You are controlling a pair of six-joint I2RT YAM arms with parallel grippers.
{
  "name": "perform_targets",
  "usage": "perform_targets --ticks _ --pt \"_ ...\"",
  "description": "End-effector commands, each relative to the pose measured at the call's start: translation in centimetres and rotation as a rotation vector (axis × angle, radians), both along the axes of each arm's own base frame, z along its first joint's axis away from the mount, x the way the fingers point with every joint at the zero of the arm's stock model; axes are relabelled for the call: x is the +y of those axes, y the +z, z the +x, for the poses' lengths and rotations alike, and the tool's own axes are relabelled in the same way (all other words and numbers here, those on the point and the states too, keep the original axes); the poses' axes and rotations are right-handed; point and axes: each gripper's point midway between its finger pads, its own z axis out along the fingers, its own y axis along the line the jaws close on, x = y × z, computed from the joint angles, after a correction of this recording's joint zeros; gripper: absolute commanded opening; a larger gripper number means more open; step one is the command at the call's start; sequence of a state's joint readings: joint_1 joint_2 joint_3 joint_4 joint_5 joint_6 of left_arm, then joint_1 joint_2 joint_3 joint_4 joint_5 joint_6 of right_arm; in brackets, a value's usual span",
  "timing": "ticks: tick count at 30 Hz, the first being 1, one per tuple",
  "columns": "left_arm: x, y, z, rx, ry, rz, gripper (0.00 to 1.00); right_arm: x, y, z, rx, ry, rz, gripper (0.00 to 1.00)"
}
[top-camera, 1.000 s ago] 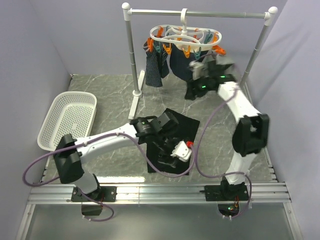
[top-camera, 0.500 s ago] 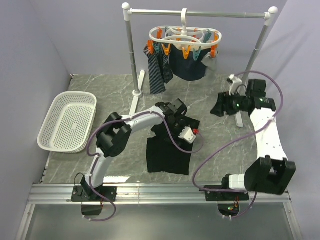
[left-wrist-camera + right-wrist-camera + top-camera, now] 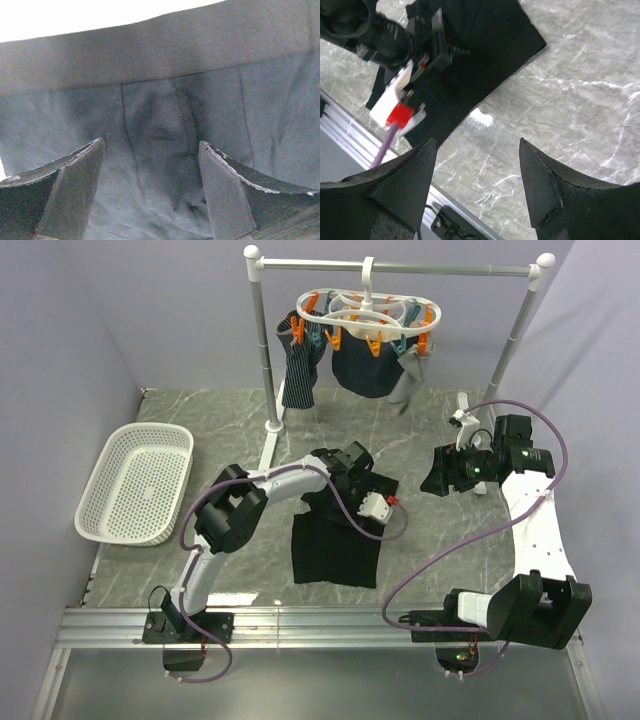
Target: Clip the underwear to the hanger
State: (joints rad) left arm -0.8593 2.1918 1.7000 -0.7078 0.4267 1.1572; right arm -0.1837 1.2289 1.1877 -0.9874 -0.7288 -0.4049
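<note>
The black underwear (image 3: 335, 545) lies flat on the marble table, its waistband toward the right side. My left gripper (image 3: 352, 480) hovers just over its middle, open; in the left wrist view the cloth (image 3: 165, 125) fills the frame between my spread fingers (image 3: 75, 190). The white hanger (image 3: 368, 315) with orange and teal pegs hangs by its hook from the metal rail, holding a dark striped garment and other dark pieces. My right gripper (image 3: 436, 472) is open and empty, above bare table right of the underwear, which shows in the right wrist view (image 3: 470, 50).
A white mesh basket (image 3: 140, 480) sits at the left. The silver rail stand (image 3: 268, 360) with white ball ends spans the back; its right post (image 3: 515, 335) stands just behind my right arm. Grey walls close in both sides.
My right arm has drawn back from the hanger to a spot over the table on the right. My left gripper has come down to the cloth's middle. The hanger swings slightly.
</note>
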Motion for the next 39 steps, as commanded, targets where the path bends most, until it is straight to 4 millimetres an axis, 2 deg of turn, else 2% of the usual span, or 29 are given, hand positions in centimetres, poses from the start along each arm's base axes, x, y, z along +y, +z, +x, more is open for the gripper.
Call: perform_targets --ticks 1,2,4,5,6,9,10,12,13,14,16,17,18,19,21,22,23,25,27,29,30,32,33,34,35,36,37,38,39 --pt "4.7 -3.2 0.9 0.065 0.317 0.180 0.81 0.4 1.3 -0.4 -0.011 0.029 0.019 0.74" --pt "4.1 -2.5 1.1 0.097 0.383 0.168 0.81 0.5 1.2 -0.4 -0.004 0.028 0.025 0.74" --pt "4.2 -2.5 -0.4 0.245 0.571 0.194 0.83 0.5 1.1 -0.5 0.005 0.019 0.031 0.74" --pt "3.7 -2.1 -0.7 0.318 0.741 0.179 0.84 0.5 0.9 -0.5 0.012 0.015 0.034 0.74" --pt "3.6 -2.2 -1.0 0.363 0.809 0.175 0.86 0.4 0.8 -0.6 0.020 0.013 0.034 0.74" --pt "3.8 -2.7 -2.1 0.521 1.109 0.186 0.89 0.2 0.5 -0.9 0.037 -0.001 0.040 0.74" --pt "3.8 -3.6 -2.7 0.563 1.194 0.179 0.91 0.0 0.6 -1.0 0.033 -0.008 0.039 0.75" --pt "3.5 -2.8 -2.8 0.636 1.378 0.120 0.96 -0.1 0.6 -1.0 0.035 -0.015 0.039 0.75" --pt "3.6 -3.3 -3.2 0.668 1.438 0.095 0.99 -0.3 0.6 -0.9 0.033 -0.024 0.034 0.75" --pt "2.8 -2.0 -3.0 0.746 1.568 0.033 0.99 -0.5 0.5 -0.8 0.039 -0.037 0.037 0.75" --pt "2.4 -1.6 -3.8 0.832 1.637 -0.031 0.99 -0.5 0.6 -1.0 0.045 -0.030 0.041 0.75" --pt "0.0 1.5 -2.6 0.887 1.607 -0.196 0.99 -0.5 0.5 -1.0 0.040 -0.019 0.033 0.75" --pt "-1.4 2.5 -3.6 0.871 1.555 -0.233 0.99 -0.5 0.4 -1.1 0.037 -0.012 0.026 0.75" --pt "-2.7 4.4 -3.3 0.839 1.513 -0.292 0.99 -0.6 0.4 -1.3 0.034 -0.008 0.018 0.75" --pt "-4.0 7.8 -3.6 0.790 1.403 -0.359 0.99 -0.4 -0.1 -2.0 0.031 0.022 0.012 0.75" --pt "-4.2 9.7 -2.8 0.765 1.387 -0.409 0.99 -0.2 -0.1 -2.7 0.032 0.048 0.010 0.75" --pt "-3.8 12.0 -2.2 0.728 1.343 -0.464 0.99 -0.2 -0.2 -3.0 -0.006 0.106 -0.013 0.73" --pt "-1.6 14.8 0.3 0.679 1.362 -0.512 0.95 0.3 -0.2 -4.4 -0.070 0.172 -0.031 0.71" --pt "0.8 16.0 2.8 0.609 1.360 -0.517 0.85 0.8 -1.1 -5.7 -0.143 0.287 -0.073 0.70" --pt "2.4 15.7 4.4 0.508 1.320 -0.478 0.77 1.7 -1.9 -7.4 -0.201 0.398 -0.115 0.68" --pt "2.3 16.6 5.0 0.477 1.276 -0.488 0.75 2.9 -2.1 -8.2 -0.217 0.474 -0.121 0.66" --pt "2.4 15.2 4.8 0.444 1.180 -0.406 0.72 4.4 -2.3 -8.7 -0.285 0.550 -0.183 0.64" --pt "2.0 15.4 4.8 0.456 1.115 -0.406 0.72 5.1 -2.8 -9.2 -0.312 0.587 -0.203 0.63" --pt "2.2 14.8 4.5 0.448 1.085 -0.369 0.72 7.0 -2.9 -9.3 -0.383 0.684 -0.248 0.61" --pt "1.5 13.3 4.4 0.469 1.038 -0.335 0.73 7.7 -3.7 -9.7 -0.379 0.706 -0.255 0.61" --pt "1.1 13.4 4.9 0.453 0.992 -0.332 0.73 8.9 -4.0 -10.0 -0.399 0.756 -0.266 0.60" --pt "0.8 10.8 5.1 0.457 0.981 -0.265 0.72 10.7 -4.2 -10.3 -0.448 0.837 -0.302 0.59" --pt "0.6 10.1 4.6 0.490 0.946 -0.230 0.70 11.7 -4.8 -10.9 -0.438 0.875 -0.306 0.57" --pt "-0.1 10.4 5.2 0.479 0.925 -0.234 0.70 12.7 -5.7 -11.0 -0.420 0.908 -0.326 0.56"
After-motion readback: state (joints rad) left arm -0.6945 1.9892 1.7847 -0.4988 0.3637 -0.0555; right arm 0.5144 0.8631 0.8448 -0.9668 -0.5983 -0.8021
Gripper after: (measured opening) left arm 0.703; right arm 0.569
